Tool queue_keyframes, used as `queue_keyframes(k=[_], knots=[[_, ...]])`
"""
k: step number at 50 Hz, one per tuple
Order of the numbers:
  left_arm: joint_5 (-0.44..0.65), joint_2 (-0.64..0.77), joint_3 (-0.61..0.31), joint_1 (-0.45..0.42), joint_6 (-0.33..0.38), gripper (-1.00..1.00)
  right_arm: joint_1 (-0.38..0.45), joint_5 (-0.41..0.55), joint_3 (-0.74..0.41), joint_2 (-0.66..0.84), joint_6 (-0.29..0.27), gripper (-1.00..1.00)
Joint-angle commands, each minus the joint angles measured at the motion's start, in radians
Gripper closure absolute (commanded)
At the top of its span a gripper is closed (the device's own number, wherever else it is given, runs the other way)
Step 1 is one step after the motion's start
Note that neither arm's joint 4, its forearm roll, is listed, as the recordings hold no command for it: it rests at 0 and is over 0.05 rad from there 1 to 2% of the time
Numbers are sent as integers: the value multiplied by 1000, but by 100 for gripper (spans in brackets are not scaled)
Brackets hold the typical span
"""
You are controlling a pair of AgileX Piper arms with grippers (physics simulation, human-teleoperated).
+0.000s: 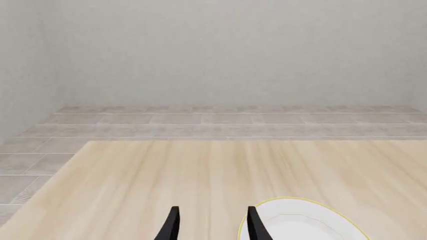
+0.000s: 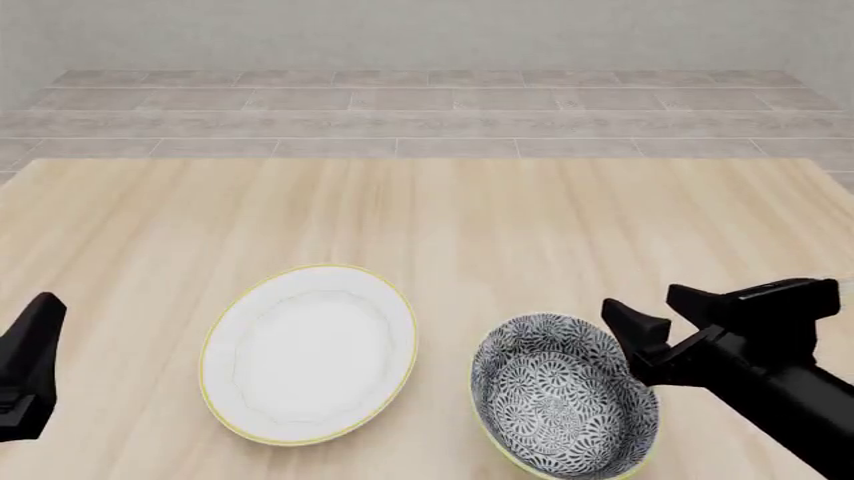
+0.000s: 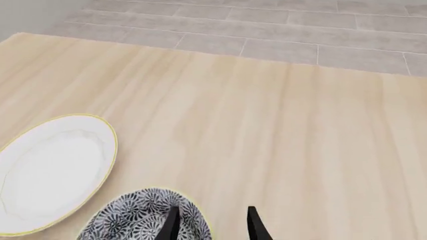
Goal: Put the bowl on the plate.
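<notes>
The bowl (image 2: 561,398), grey-and-white floral with a thin yellow rim, sits upright on the table near the front right. The plain white plate (image 2: 310,352) lies flat just to its left, apart from it. My right gripper (image 2: 667,312) is open at the bowl's right side. In the right wrist view its fingers (image 3: 172,225) straddle the rim of the bowl (image 3: 140,217), one over the inside and one outside, with the plate (image 3: 53,170) beyond. My left gripper (image 1: 212,226) is open and holds nothing, just beside the plate (image 1: 300,222).
The wooden table (image 2: 441,210) stretches forward to a tiled floor (image 2: 427,110) and a pale wall. The left arm (image 2: 30,365) shows only as a dark shape at the front view's left edge.
</notes>
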Motion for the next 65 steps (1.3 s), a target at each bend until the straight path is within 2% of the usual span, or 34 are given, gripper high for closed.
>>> queue_keyframes(k=[1,18,22,31,65], knots=[[1,0,0,-1,1,-100,10,-10,7,34,-6,-100],[0,0,0,-1,2,-100,22,-105,56,126,0,-100],[1,0,0,-3,4,-100,19,-196,74,216,0,-100],[0,0,0,-2,3,-100,19,-289,81,327,5,-100],[1,0,0,-2,6,-100,16,-425,59,545,8,-100]])
